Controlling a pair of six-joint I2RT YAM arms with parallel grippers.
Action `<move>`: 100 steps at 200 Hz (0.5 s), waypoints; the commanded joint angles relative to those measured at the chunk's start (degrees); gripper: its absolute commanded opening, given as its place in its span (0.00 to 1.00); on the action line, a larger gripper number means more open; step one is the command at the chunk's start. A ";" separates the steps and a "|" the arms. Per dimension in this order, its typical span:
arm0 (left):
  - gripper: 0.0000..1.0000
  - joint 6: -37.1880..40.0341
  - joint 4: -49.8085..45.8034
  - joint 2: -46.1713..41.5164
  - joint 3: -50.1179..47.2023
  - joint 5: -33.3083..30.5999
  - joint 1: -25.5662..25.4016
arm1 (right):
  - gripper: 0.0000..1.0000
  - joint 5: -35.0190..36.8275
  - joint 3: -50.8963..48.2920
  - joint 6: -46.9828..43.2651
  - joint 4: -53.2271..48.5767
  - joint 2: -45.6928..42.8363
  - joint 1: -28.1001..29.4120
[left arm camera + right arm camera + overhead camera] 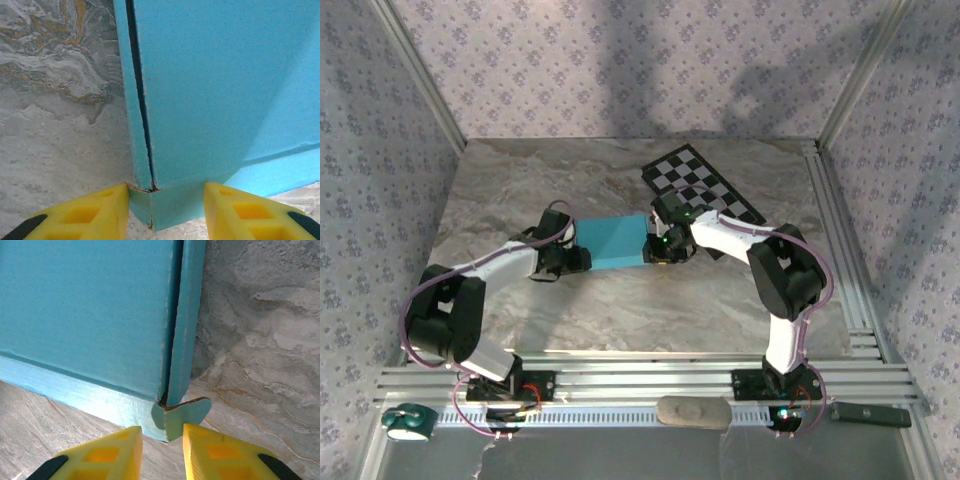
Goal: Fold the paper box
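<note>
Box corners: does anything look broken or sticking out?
Yes. At the box corner by the right gripper, a rounded tab pokes out untucked. By the left gripper, the side flap gapes, its edge frayed.

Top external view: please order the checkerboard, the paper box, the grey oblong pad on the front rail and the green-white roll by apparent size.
1. checkerboard, partly covered
2. paper box, partly covered
3. grey oblong pad
4. green-white roll
The last two may lie nearer the camera, so their true size is unsure.
</note>
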 commanded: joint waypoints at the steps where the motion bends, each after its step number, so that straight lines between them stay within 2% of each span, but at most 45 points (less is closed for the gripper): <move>1: 0.43 0.36 1.04 0.16 0.85 1.24 -0.56 | 0.29 -0.89 1.82 -0.37 -1.10 1.39 -0.44; 100: 0.39 -5.08 1.02 -2.42 -0.21 6.45 0.11 | 0.30 -1.90 1.91 -1.36 -1.35 1.66 -1.06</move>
